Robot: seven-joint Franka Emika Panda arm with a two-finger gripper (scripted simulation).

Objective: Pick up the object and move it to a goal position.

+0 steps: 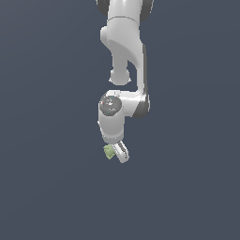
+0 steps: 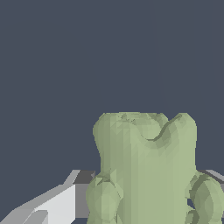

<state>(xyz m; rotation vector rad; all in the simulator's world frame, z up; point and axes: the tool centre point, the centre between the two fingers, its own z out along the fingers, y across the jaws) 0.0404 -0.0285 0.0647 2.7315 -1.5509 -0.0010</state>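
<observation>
The object (image 1: 108, 151) is a small pale green lumpy thing with a bumpy surface. It sits at the tips of my white gripper (image 1: 116, 153), on the side toward the exterior view's left. In the wrist view the object (image 2: 146, 166) fills the gap between the fingers. One white and grey finger (image 2: 57, 205) presses against one side of it, and only a grey edge of the other finger shows on the far side. The gripper (image 2: 144, 210) is shut on the object. No goal marker is visible.
The white arm (image 1: 124, 51) comes down from the top of the exterior view to the wrist (image 1: 112, 115). A plain dark grey-blue ground (image 1: 47, 187) surrounds everything. No other objects show.
</observation>
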